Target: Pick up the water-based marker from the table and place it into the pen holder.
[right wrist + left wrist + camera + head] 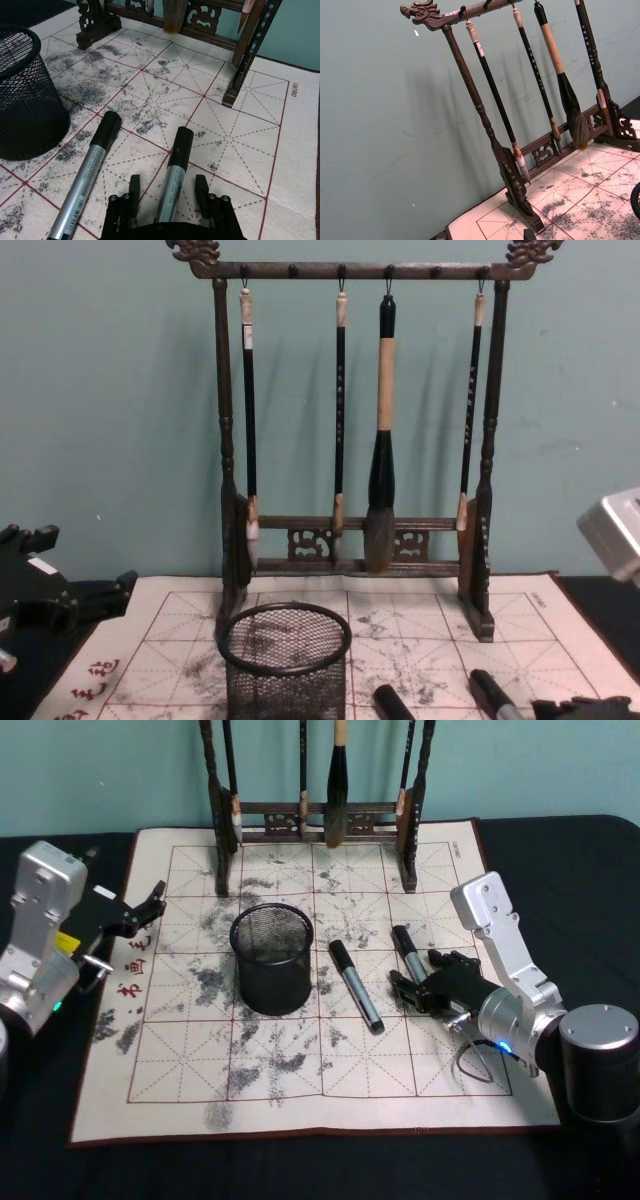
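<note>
The right gripper (167, 181), open and empty, is placed astride the silver black-capped marker (173, 170) farthest right of the black wire-mesh pen holder (272, 960); the left gripper (153, 903) is parked left of it.

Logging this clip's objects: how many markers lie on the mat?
2. One black-capped silver marker lies beside the black wire-mesh cup; the other marker lies between the right tool's open fingers.

A round black wire-mesh pen holder (272, 982) with a solid rim stands upright on the ink-smudged grid sheet (180, 1070). Just to its right lies a silver-barrelled marker with a black cap (355, 985), flat and slanted, its cap pointing away from the robot. A second, matching marker (408, 952) lies further right, apart from the first. Its barrel sits between the spread fingers of the right gripper (167, 181).
</note>
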